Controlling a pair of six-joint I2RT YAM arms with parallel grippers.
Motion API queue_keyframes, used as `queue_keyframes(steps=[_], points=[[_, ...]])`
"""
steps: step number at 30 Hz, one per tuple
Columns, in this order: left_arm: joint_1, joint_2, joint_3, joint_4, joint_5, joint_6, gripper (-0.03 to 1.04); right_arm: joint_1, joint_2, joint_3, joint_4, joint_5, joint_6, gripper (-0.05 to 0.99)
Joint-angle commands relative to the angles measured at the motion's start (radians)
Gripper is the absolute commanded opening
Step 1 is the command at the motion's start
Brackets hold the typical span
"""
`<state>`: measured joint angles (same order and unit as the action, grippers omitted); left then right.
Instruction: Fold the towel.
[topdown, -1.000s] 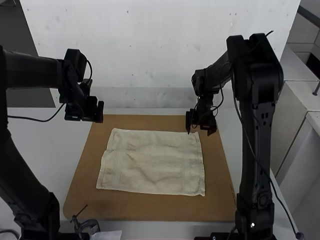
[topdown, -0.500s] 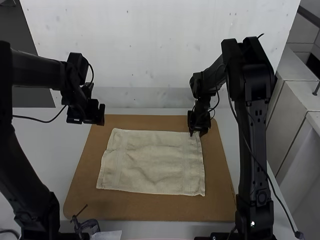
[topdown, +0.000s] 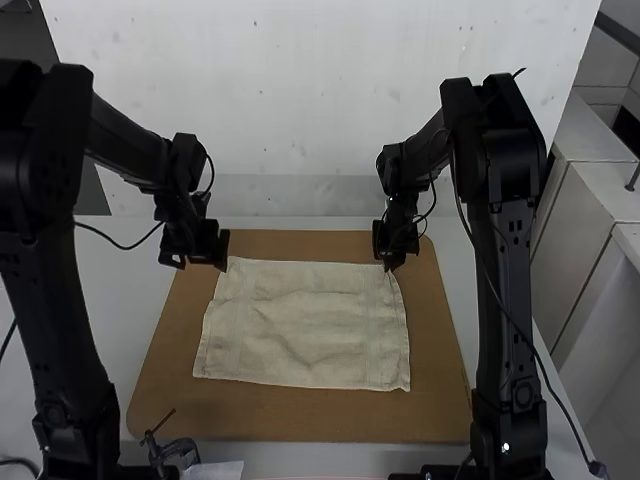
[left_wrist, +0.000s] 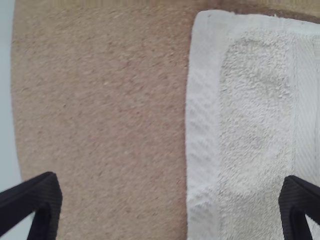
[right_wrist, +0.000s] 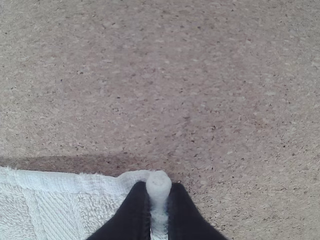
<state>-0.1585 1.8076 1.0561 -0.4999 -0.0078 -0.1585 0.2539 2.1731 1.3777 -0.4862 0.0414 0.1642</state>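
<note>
Pinching the towel corner (right_wrist: 159, 187), the right gripper (topdown: 389, 264).

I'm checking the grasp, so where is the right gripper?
In the high view, the right gripper is at the towel's far right corner.

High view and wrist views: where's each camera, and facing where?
High view: above and behind, looking forward and down over left arm and right arm.
Left wrist view: on that wrist, facing mat and towel; left gripper shows.
Right wrist view: on that wrist, facing mat and towel; right gripper shows, pinching it.
Both wrist views share mat and towel.
</note>
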Motion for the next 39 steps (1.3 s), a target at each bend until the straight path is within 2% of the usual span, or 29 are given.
queue_keyframes(steps=[1,5,13,16,18,19,20,23,24,25,26,27,32,36,39], points=[[-0.029,0.079,0.097,0.008,-0.012,-0.038,0.97,-0.019,0.053,-0.034,-0.003,0.072,-0.009,0.01],[-0.033,0.164,0.179,0.008,-0.034,-0.059,0.97,-0.015,0.051,-0.039,-0.003,0.072,-0.014,0.01],[-0.023,0.294,0.283,0.012,-0.034,-0.078,0.94,0.002,0.05,-0.046,-0.005,0.074,-0.017,0.01],[-0.024,0.34,0.317,-0.019,-0.012,-0.096,0.86,0.005,0.044,-0.051,-0.002,0.078,-0.017,0.01],[-0.023,0.377,0.337,-0.032,0.022,-0.11,0.82,0.01,0.033,-0.065,0.0,0.08,-0.017,0.01],[-0.023,0.398,0.349,-0.045,0.032,-0.122,0.75,0.015,0.021,-0.075,0.003,0.081,-0.017,0.02],[-0.023,0.409,0.354,-0.046,0.037,-0.124,0.62,0.016,0.013,-0.086,0.008,0.081,-0.017,0.01],[-0.03,0.42,0.352,-0.032,0.048,-0.122,0.08,0.021,-0.01,-0.114,0.02,0.081,-0.018,0.01],[-0.03,0.42,0.349,-0.028,0.085,-0.124,0.0,0.019,-0.015,-0.12,0.024,0.081,-0.02,0.01],[-0.03,0.42,0.349,-0.028,0.135,-0.124,0.0,0.015,-0.018,-0.124,0.026,0.081,-0.022,0.01],[-0.033,0.417,0.351,-0.039,0.166,-0.122,0.0,0.012,-0.026,-0.126,0.029,0.081,-0.022,0.01],[-0.042,0.414,0.351,-0.045,0.17,-0.122,0.0,0.007,-0.027,-0.128,0.032,0.081,-0.023,0.01],[-0.067,0.374,0.329,-0.034,0.164,-0.125,0.0,-0.001,-0.027,-0.114,0.055,0.103,-0.025,0.01],[-0.064,0.331,0.329,-0.026,0.127,-0.133,0.0,-0.001,-0.027,-0.065,0.067,0.135,-0.015,0.01],[-0.053,0.292,0.331,-0.022,0.103,-0.157,0.0,-0.008,-0.041,-0.019,0.081,0.149,-0.006,0.01]])
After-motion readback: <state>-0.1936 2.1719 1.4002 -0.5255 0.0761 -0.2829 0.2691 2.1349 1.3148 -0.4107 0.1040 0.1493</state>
